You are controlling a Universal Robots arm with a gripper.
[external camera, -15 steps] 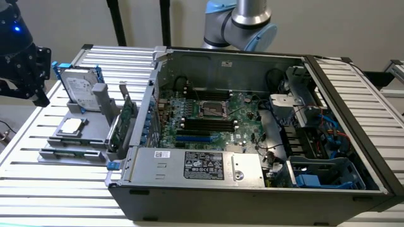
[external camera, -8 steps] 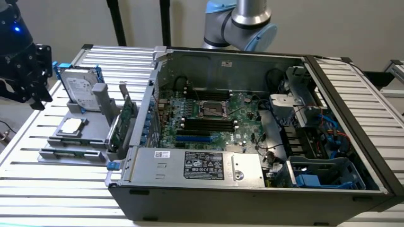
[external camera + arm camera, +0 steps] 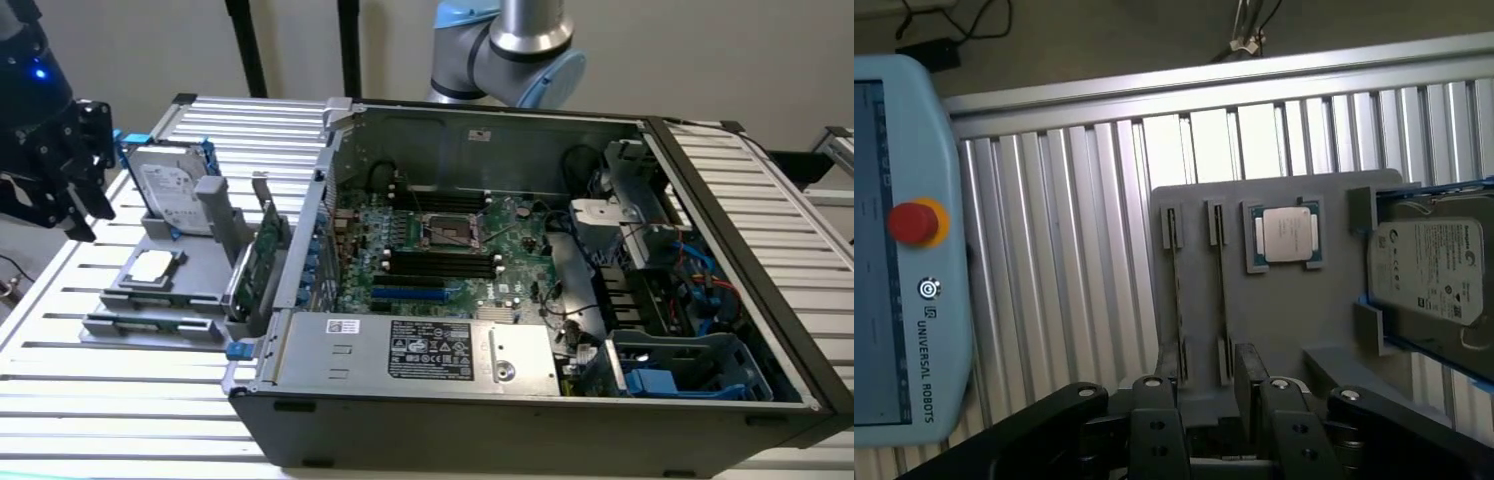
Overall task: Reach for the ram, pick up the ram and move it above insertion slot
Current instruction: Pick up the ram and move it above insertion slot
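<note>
Two thin ram sticks (image 3: 1176,290) stand on edge in the slots of a grey holder (image 3: 1274,320); in the exterior view they lie at the holder's near end (image 3: 147,324). My gripper (image 3: 1214,400) hovers over the holder's edge, just short of the sticks, open with nothing between its fingers (image 3: 1152,410). In the exterior view the gripper (image 3: 60,205) hangs at the far left, above and beyond the holder. The motherboard's black insertion slots (image 3: 434,265) sit inside the open computer case (image 3: 534,410).
On the holder are a silver processor (image 3: 1289,235), a silver hard drive (image 3: 1429,270) in a blue bracket, and an upright green expansion card (image 3: 267,250). A teach pendant (image 3: 904,250) with a red stop button lies beside it on the slatted table (image 3: 1054,250).
</note>
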